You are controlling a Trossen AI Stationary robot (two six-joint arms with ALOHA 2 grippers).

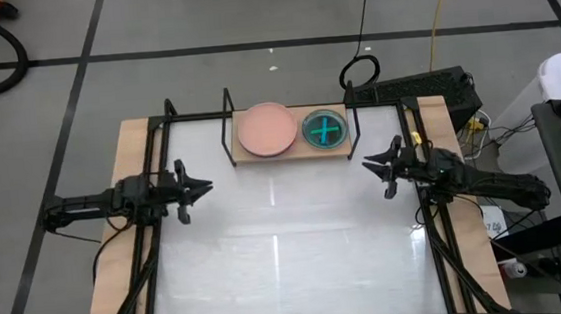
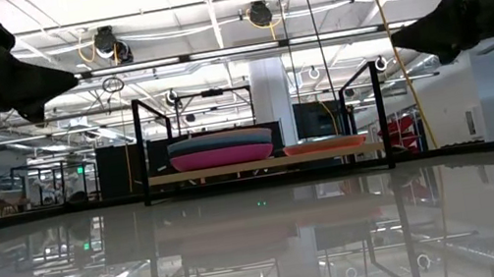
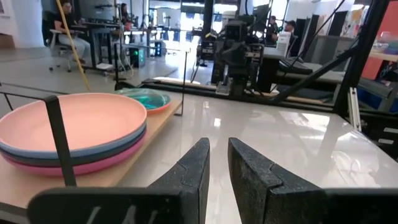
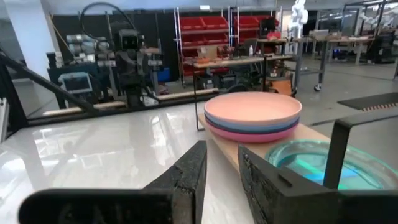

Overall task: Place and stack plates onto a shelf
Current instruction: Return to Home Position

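Shelf loaded, both arms parked at the sides, empty.

Shelf sits at the table's far edge, long axis left-right, wire uprights at both ends. Left half: large stack, salmon-pink plate on top, blue plate and magenta plate under it. Right half: translucent teal plate on top, orange plate rim showing below. Stacks lie just beside each other. Left pincer is over the table's left side, right pincer over the right, tips facing inward, well apart. Each has a narrow gap between its fingers and holds nothing. Wide bare table between them and in front of the shelf.
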